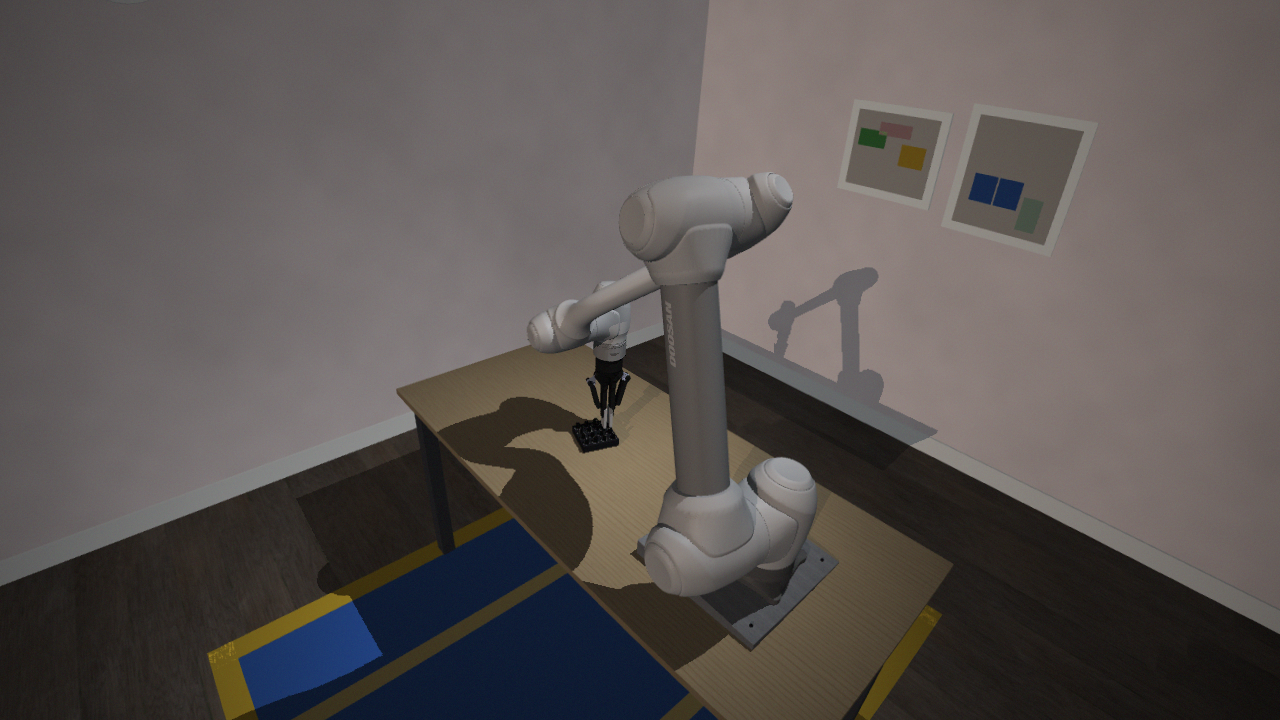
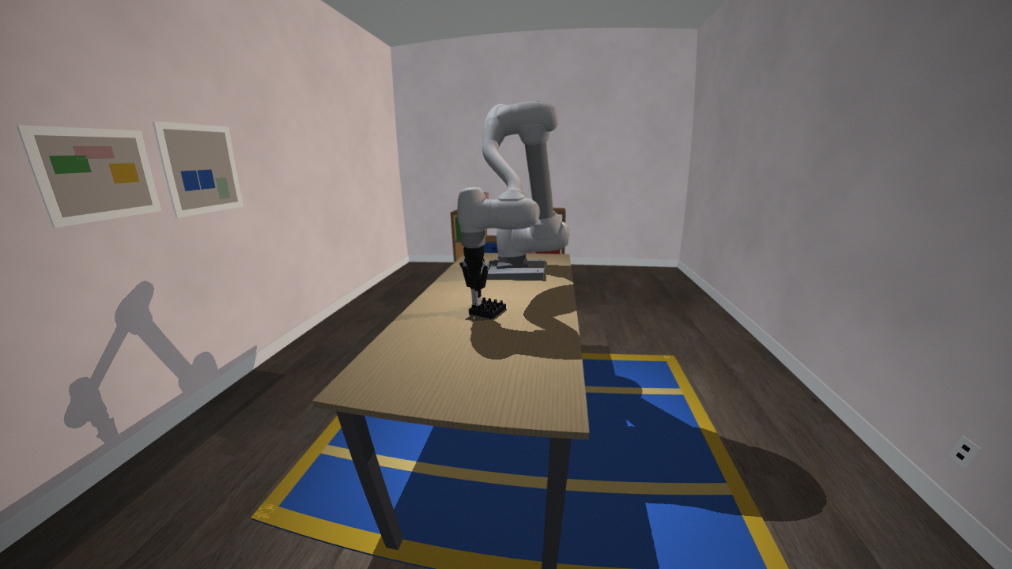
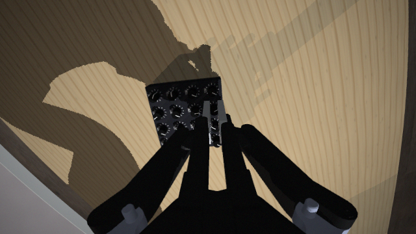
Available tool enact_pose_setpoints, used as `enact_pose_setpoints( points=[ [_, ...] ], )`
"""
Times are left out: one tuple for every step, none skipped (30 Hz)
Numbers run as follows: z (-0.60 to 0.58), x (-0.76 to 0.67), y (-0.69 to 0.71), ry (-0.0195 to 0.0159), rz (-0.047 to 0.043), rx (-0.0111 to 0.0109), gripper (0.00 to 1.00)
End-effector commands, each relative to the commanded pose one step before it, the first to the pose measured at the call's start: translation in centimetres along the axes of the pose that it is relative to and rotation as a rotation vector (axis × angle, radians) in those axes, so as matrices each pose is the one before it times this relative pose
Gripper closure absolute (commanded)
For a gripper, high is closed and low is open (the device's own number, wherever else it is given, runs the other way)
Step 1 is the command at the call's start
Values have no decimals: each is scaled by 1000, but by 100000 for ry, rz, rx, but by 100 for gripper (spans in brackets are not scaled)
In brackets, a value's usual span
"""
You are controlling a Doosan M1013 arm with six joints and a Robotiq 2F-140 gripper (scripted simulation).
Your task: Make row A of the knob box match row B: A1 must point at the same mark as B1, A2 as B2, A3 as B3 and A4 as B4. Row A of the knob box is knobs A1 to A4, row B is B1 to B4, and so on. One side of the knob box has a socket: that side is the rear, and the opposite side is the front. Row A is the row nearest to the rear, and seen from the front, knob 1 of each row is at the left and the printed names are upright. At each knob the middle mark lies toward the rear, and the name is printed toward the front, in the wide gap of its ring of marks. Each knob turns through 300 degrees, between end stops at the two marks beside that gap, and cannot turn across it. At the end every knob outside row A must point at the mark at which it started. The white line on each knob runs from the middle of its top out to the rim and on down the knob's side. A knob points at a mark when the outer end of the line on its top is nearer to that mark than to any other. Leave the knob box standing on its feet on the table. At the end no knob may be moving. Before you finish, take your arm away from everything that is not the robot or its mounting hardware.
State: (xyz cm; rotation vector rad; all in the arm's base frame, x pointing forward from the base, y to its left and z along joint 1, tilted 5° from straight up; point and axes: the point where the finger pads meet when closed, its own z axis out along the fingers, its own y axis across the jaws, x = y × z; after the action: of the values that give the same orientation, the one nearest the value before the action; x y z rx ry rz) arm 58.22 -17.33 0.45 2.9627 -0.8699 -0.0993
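Note:
The black knob box (image 1: 588, 445) (image 2: 488, 314) (image 3: 184, 102) stands on the table. Its names lie left of the knobs in the wrist view, so row A is the right column, A1 uppermost. My gripper (image 1: 607, 426) (image 2: 476, 304) (image 3: 214, 109) points down, its narrow fingers around knob A2 (image 3: 214, 108), apparently shut on it. A2's line is not readable. The lines of A1 (image 3: 212, 90) and B1 (image 3: 192, 91) both run toward the lower right. B2 (image 3: 195, 110) points roughly right. A3 (image 3: 214, 126) shows a line toward the lower right. B3, A4 and B4 are largely or fully hidden by the gripper.
Neighbouring knobs stand close around the fingers, with A1 just beyond the fingertips in the wrist view. Rows C and D lie left of row B. The wooden table (image 1: 537, 367) (image 2: 424, 374) (image 3: 309, 114) carries the arm's base plate (image 1: 756, 626). Arm shadows cross the table.

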Motion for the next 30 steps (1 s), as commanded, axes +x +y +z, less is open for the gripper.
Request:
enact_pose_setpoints(
  points=[
    [-9, -1, -2, 6, -4, 16, 88],
    [0, 0, 0, 0, 0, 0, 88],
    [0, 0, 0, 0, 0, 0, 88],
    [0, 0, 0, 0, 0, 0, 88],
    [0, 0, 0, 0, 0, 0, 88],
    [0, 0, 0, 0, 0, 0, 88],
    [0, 0, 0, 0, 0, 0, 88],
    [0, 0, 0, 0, 0, 0, 88],
    [0, 0, 0, 0, 0, 0, 88],
    [0, 0, 0, 0, 0, 0, 88],
    [0, 0, 0, 0, 0, 0, 88],
    [0, 0, 0, 0, 0, 0, 88],
    [0, 0, 0, 0, 0, 0, 88],
    [0, 0, 0, 0, 0, 0, 88],
    [0, 0, 0, 0, 0, 0, 88],
    [0, 0, 0, 0, 0, 0, 88],
    [0, 0, 0, 0, 0, 0, 88],
    [0, 0, 0, 0, 0, 0, 88],
    [0, 0, 0, 0, 0, 0, 88],
    [0, 0, 0, 0, 0, 0, 88],
    [0, 0, 0, 0, 0, 0, 88],
    [0, 0, 0, 0, 0, 0, 88],
    [-2, 0, 0, 0, 0, 0, 88],
    [-16, 0, 0, 0, 0, 0, 88],
    [-40, 0, 0, 0, 0, 0, 88],
    [-71, 0, 0, 0, 0, 0, 88],
    [-105, 0, 0, 0, 0, 0, 88],
    [-142, -1, 0, 0, 0, 0, 88],
    [-178, 0, 0, 0, 0, 0, 88],
    [-213, 0, 0, 0, 0, 0, 88]
  ],
)
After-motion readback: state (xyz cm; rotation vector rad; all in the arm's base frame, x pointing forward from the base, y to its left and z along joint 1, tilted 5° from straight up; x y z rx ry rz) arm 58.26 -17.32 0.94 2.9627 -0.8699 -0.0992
